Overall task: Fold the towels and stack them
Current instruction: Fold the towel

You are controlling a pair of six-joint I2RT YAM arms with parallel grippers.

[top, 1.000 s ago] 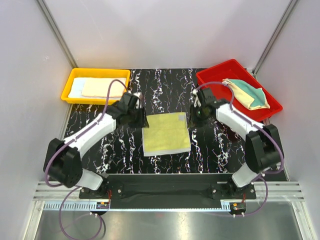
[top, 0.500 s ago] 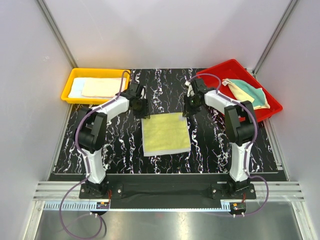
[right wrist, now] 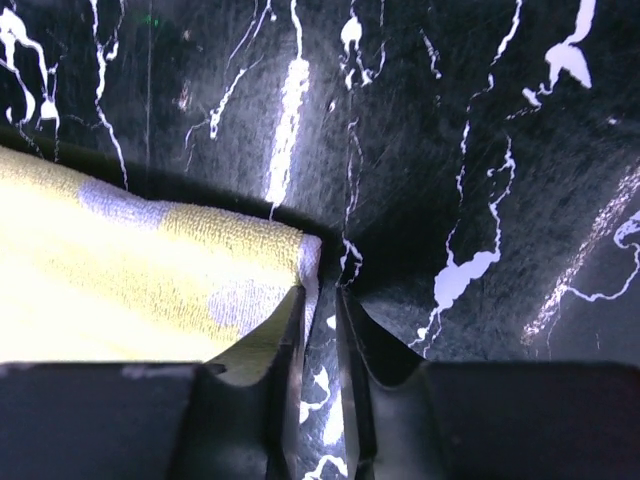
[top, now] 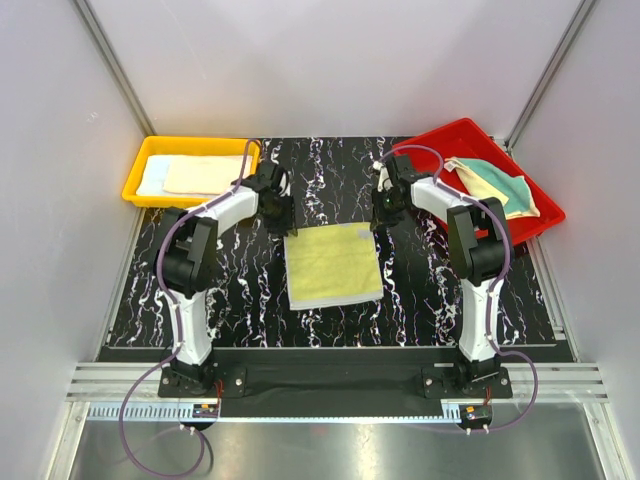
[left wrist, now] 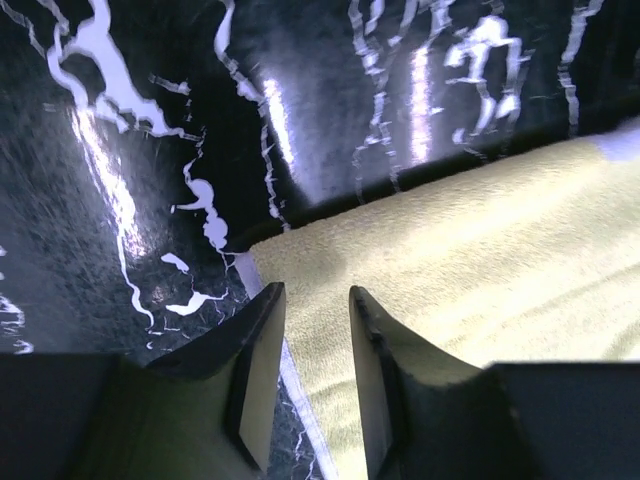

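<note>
Two arms over one black, white-veined table (top: 330, 170): the left arm (top: 205, 225) and the right arm (top: 470, 230) both stretch away from the near edge toward the middle. Red tray (top: 470, 135) at the far right corner, set at an angle; yellow tray (top: 135, 185) at the far left corner. Yellow towel (top: 333, 265) lies flat and square in the centre of the table, between the arms and well apart from both trays, slightly rotated. In the red tray, a loose heap of cream and teal-green towels (top: 500, 190), unfolded. In the yellow tray, a pale peach towel (top: 205, 175) lies flat on a light blue towel (top: 155, 178), whose left part shows. Left tool (top: 282, 222) sits low at the yellow towel's far left corner; in the wrist view its fingers (left wrist: 255, 370) are a little spread, the towel's hemmed edge and bare table both visible through the gap, nothing visibly clamped. Right tool (top: 380, 215) sits low at the towel's far right corner; its fingers (right wrist: 360, 350) are only narrowly parted, bare table showing in the slit, the towel's corner lying against the outside of one fingertip, not between the pads.
</note>
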